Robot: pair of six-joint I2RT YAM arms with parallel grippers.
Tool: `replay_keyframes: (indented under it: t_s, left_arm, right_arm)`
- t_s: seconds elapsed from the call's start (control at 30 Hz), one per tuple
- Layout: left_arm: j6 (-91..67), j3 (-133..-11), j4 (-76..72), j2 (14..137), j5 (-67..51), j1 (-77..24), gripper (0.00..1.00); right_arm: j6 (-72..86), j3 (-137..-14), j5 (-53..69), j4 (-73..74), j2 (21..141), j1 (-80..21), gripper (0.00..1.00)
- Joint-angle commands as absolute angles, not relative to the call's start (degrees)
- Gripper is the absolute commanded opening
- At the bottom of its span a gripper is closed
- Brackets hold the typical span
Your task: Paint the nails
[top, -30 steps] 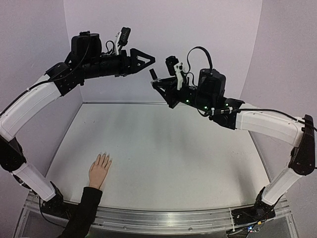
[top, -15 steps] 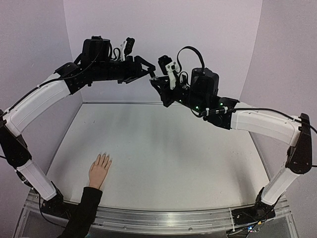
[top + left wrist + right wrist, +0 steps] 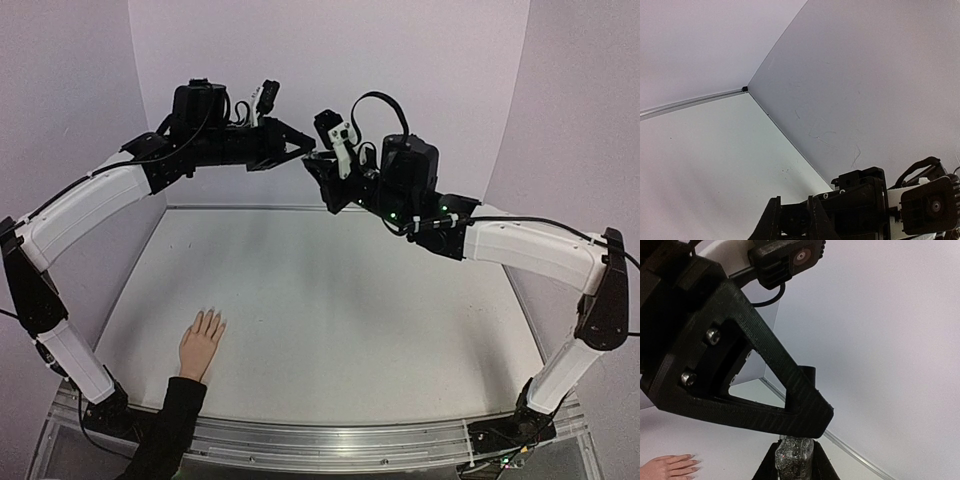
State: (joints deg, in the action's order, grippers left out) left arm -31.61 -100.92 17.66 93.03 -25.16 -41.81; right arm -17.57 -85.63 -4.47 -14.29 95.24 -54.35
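High above the table's back, my two grippers meet. My right gripper (image 3: 794,467) is shut on a small glass bottle of glittery polish (image 3: 796,456), held upright. Its black cap (image 3: 805,374) sticks up behind my left gripper's finger (image 3: 765,390). My left gripper (image 3: 794,221) is shut on that cap, which shows as a dark round shape between its fingers. In the top view, the left gripper (image 3: 306,151) touches the right gripper (image 3: 313,166). The pale hand (image 3: 201,346) lies flat at the table's front left, and its nails (image 3: 211,317) point away from me. The nails (image 3: 691,460) are also in the right wrist view's bottom left corner.
A black sleeve (image 3: 168,430) runs from the hand over the table's front rail (image 3: 340,445). Grey walls (image 3: 330,70) close the table at the back and on both sides. Both arms arch over the white tabletop (image 3: 330,300).
My left arm swung right to the bottle and its jaws closed on the cap. The right gripper drifted slightly up and left with the bottle. The hand has stayed put.
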Motion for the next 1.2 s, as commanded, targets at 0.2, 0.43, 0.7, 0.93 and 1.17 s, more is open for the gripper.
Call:
replay_keyframes:
  t_s: [0.2, 0.43, 0.7, 0.93, 1.17]
  left_arm:
    - [-34.81, -90.65, -14.72, 89.13, -63.71, -42.73, 0.00]
    - [-31.04, -90.93, -12.75, 86.43, -62.81, -43.24, 0.00]
    - [-27.55, -90.28, -0.10, 81.17, -41.74, -41.87, 0.62]
    - [-30.65, -91.98, 10.41, 79.65, -24.73, -41.31, 0.70]
    - [-33.39, -97.20, 17.52, 84.75, -20.02, -41.22, 0.69]
  right_arm:
    - [4.93, -92.37, 69.63, -18.79, 94.69, -47.52, 0.00]
    - [15.04, -90.29, 69.23, -32.01, 95.72, -47.52, 0.00]
    - [4.77, -79.75, 48.38, -31.30, 90.64, -45.59, 0.00]
    - [-5.87, -74.79, 30.66, -28.29, 88.18, -47.17, 0.00]
    - [-14.91, -75.78, 9.60, -26.37, 89.46, -50.87, 0.00]
